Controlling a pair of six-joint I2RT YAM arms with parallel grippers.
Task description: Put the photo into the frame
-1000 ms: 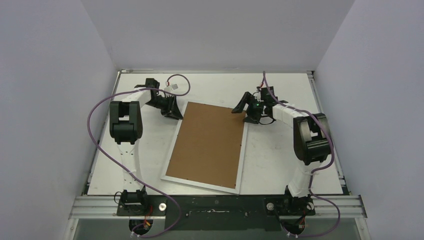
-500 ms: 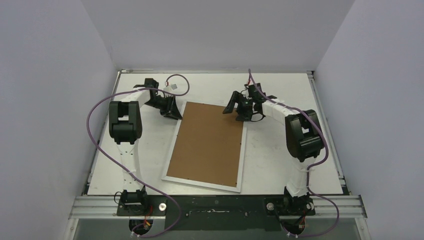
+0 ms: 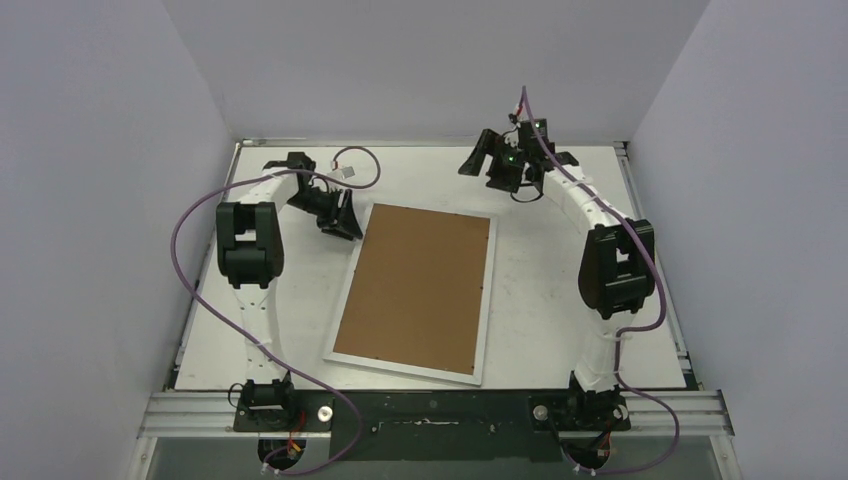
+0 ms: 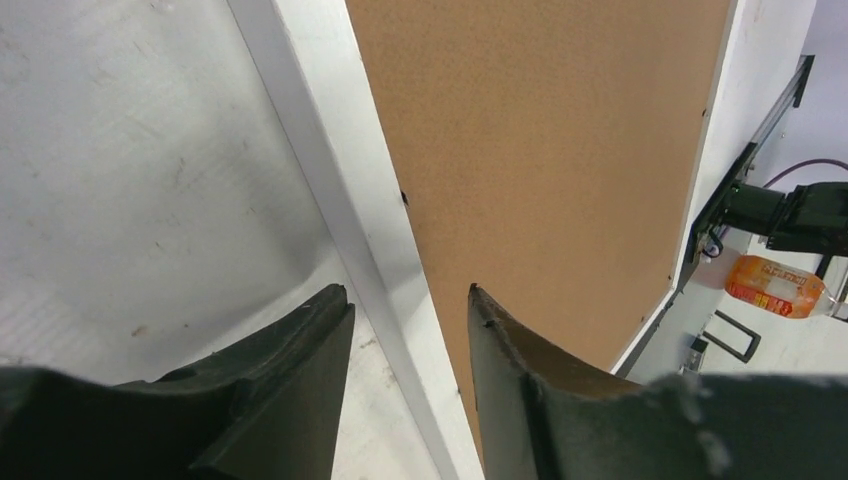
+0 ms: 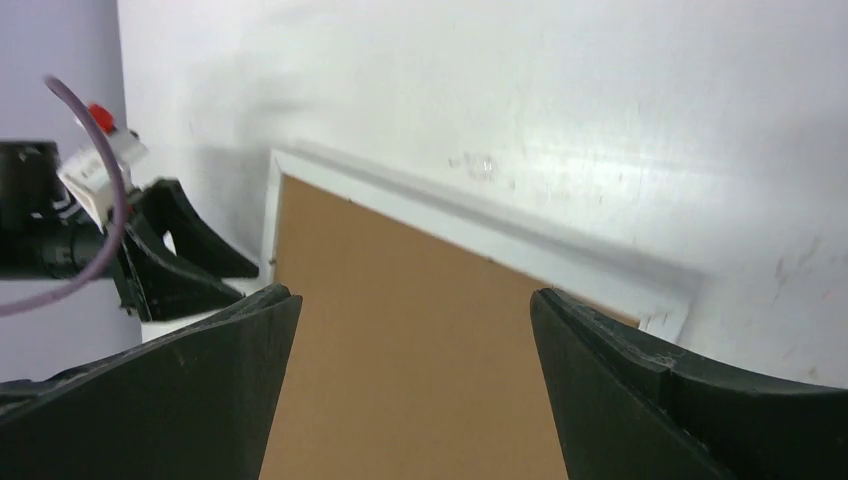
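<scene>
You have a frame (image 4: 350, 200) whose narrow border looks like smooth white-painted moulding with a faint satin sheen. Set in it, the backing board (image 3: 420, 290) is matt brown fibreboard, finely speckled, with no gloss anywhere on its face. The table (image 3: 560, 310), at 3 o'clock of the frame, is a hard white surface, scuffed and scratched, and it catches a soft glare. The left gripper (image 4: 408, 300) and the right gripper (image 5: 415, 300) are black moulded plastic, matt and grainy, with rough seams along the finger edges. At 9 o'clock in your right wrist view, the cable (image 5: 123, 200) has a smooth purple sheath. At 6 o'clock the rail (image 3: 200, 412) is bare brushed metal.
</scene>
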